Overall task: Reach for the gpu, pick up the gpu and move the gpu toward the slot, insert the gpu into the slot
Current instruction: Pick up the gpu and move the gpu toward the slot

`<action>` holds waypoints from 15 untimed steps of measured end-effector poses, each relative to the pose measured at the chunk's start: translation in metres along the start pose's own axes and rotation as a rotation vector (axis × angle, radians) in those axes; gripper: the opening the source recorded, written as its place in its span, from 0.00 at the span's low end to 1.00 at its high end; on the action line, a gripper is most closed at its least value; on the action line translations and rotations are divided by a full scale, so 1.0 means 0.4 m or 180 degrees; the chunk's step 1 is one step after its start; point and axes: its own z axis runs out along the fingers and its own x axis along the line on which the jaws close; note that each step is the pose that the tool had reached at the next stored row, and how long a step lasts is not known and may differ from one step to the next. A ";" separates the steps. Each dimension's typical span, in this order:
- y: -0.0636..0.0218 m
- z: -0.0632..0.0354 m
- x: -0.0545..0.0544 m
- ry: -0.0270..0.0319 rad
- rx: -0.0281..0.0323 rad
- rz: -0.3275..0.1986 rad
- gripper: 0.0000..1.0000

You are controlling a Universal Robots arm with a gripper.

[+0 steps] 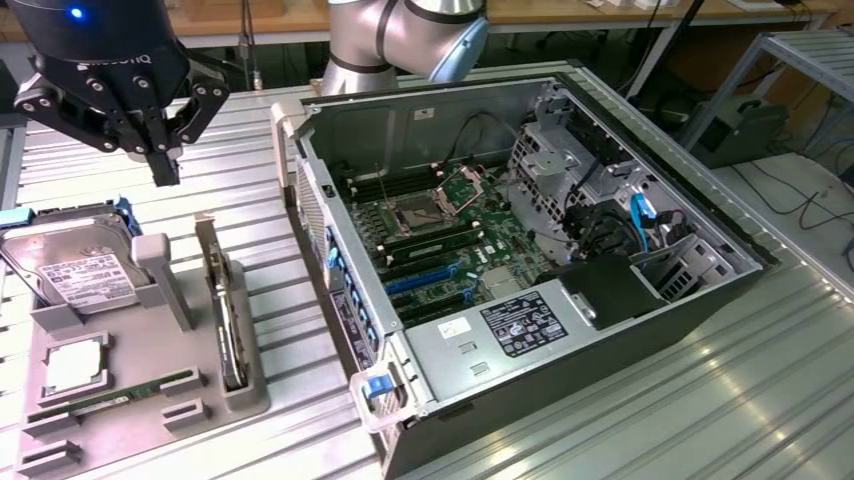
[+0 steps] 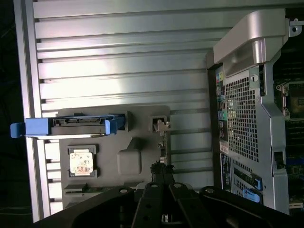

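Gripper point(image 1: 164, 168), black, closed tight on apparently nothing, hangs at the exterior view's upper left, apart from the thin dark gpu card point(image 1: 223, 310) standing in a grey plastic tray point(image 1: 248, 402).

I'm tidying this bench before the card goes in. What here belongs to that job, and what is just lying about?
Job: gpu, on edge in its holder; blue slot on the motherboard; pincer, shut, empty.
Lying about: hard drive; memory stick; processor chip.

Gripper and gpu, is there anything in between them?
Nothing. In the exterior view the gripper hangs over the gpu, and just bare table shows between them.
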 end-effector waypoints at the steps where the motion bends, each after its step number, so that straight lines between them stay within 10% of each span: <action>1: 0.000 0.000 0.000 0.0000 0.0000 0.0000 0.11; 8: 0.000 0.000 0.000 0.0000 0.0000 0.0000 0.11; 15: 0.000 0.000 0.000 0.0000 0.0002 -0.0002 0.47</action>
